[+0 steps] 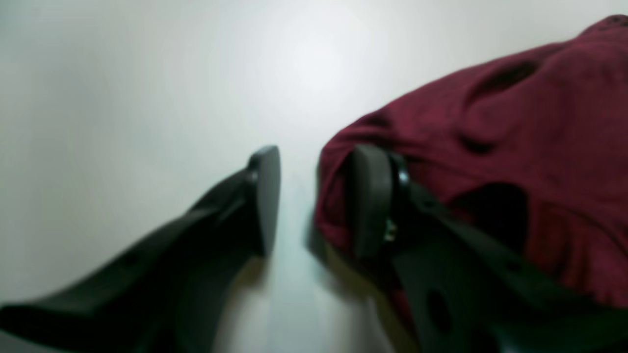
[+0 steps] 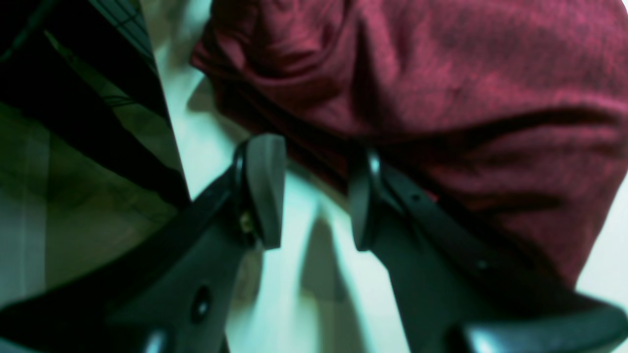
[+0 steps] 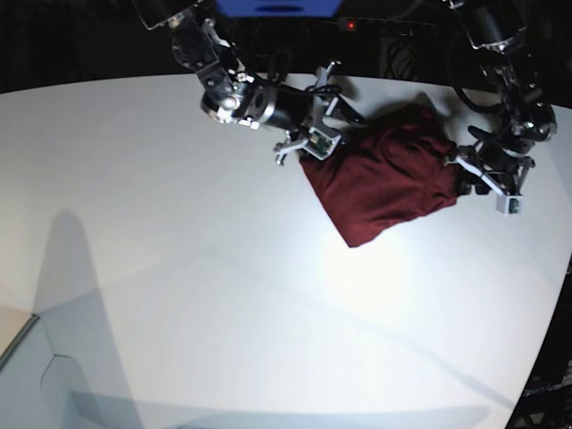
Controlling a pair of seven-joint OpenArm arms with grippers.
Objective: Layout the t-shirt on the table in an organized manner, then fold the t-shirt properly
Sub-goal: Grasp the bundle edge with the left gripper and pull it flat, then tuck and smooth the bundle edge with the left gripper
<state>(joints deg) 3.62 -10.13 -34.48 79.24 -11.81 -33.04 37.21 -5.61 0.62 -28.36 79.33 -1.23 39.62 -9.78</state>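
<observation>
While the white table (image 3: 179,268) lies bare across most of the base view, the action sits at its far edge. Going from left to right there, the right arm reaches in from the upper left, and its right gripper (image 3: 315,143) sits at the upper left corner of the t-shirt (image 3: 384,179). The dark maroon cloth is a rumpled, bunched heap on the table, wider at the top and narrowing to a point at the bottom. On its right edge the left gripper (image 3: 474,172) hangs from the left arm, just at the cloth's side.

Seen from the right wrist, the right gripper (image 2: 314,191) has its fingers (image 2: 265,191) apart, with bare table showing in the gap. The left one stands over the table; the other lies against the folded edge of the t-shirt (image 2: 441,88), which fills the upper right. No cloth sits between them.

From the left wrist, somewhat blurred, the left gripper (image 1: 314,201) also has its fingers (image 1: 267,196) apart. One stands over bare table (image 1: 122,98); the other presses into the rounded edge of the t-shirt (image 1: 515,137), which bulges around it. The gap between them holds table and part of that edge.
</observation>
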